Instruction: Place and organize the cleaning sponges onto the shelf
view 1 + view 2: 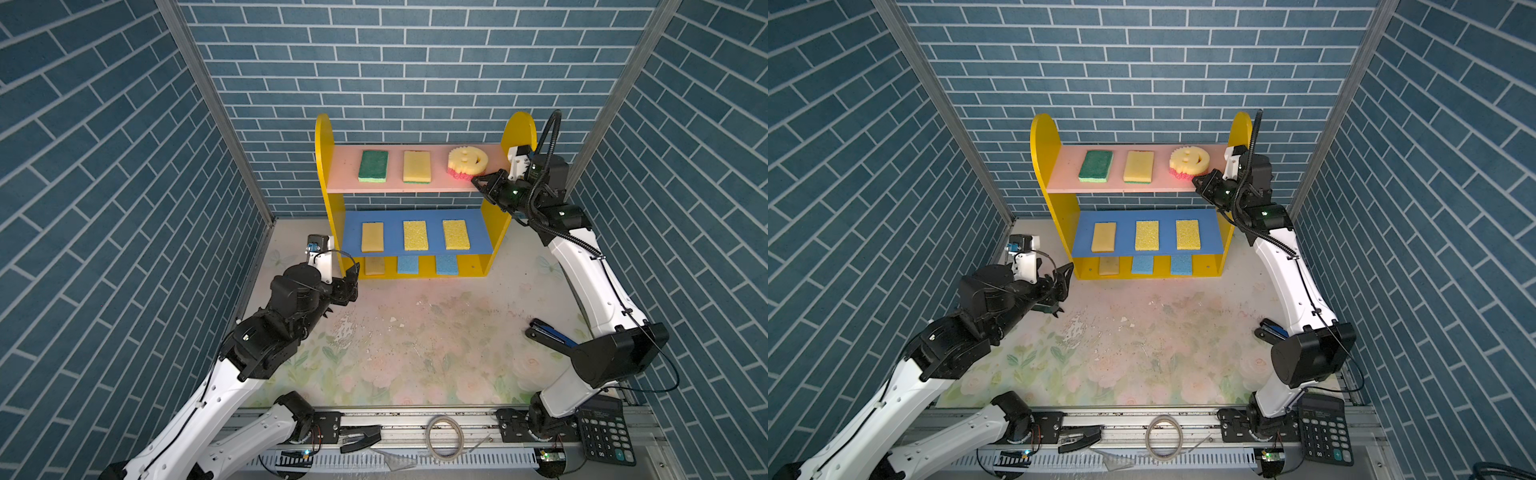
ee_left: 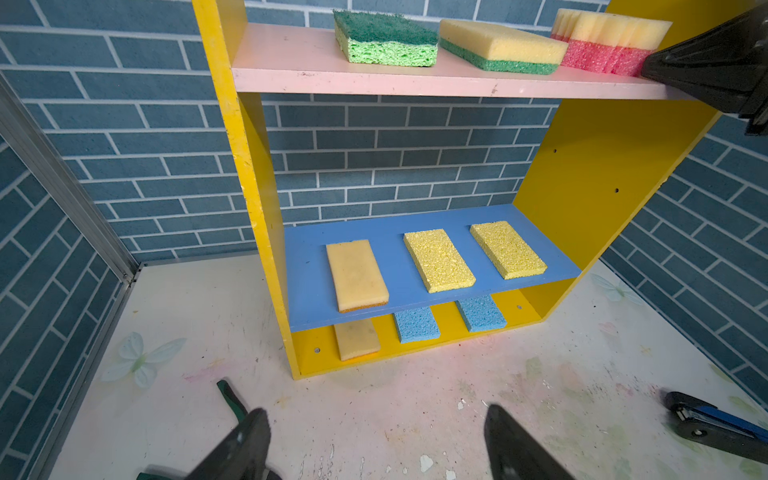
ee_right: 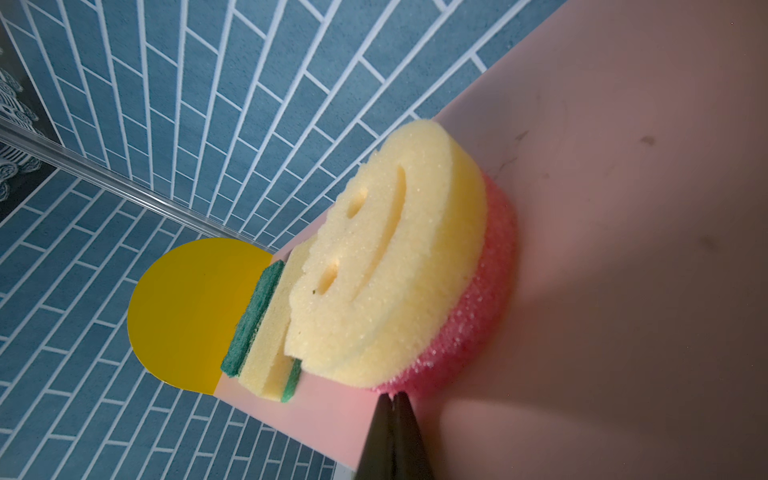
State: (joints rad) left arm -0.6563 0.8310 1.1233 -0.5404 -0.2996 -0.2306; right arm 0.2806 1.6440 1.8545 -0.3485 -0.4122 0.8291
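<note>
The round smiley sponge [image 1: 467, 163] is lying face up at the right end of the pink top board [image 1: 345, 176] of the shelf [image 1: 326, 166], with its pink scrubbing layer underneath. The right gripper [image 3: 392, 400] is sitting at the sponge's front edge with its jaws pressed together, gripping nothing. In the right wrist view its tips are meeting the pink fringe, touching it or just short of it (I cannot tell which).

This sponge is looking light, soft and springy. I am judging that it will squash under a pinch and recover, and that nothing about it is fragile. The coarse pink layer is probably dragging on the board, so a low poke may be tilting or denting it rather than sliding it cleanly. For a lift, the jaws would need opening and closing across the yellow foam rim, on opposite sides.

The other 8 sponges are resting flat. There are 2 beside it on the same board, 3 on the blue middle board [image 1: 353, 232] and 3 on the yellow base [image 1: 473, 266].

The left gripper [image 2: 374, 422] is hanging wide and empty, high over the table near the shelf's left front corner, well apart from the smiley sponge.
</note>
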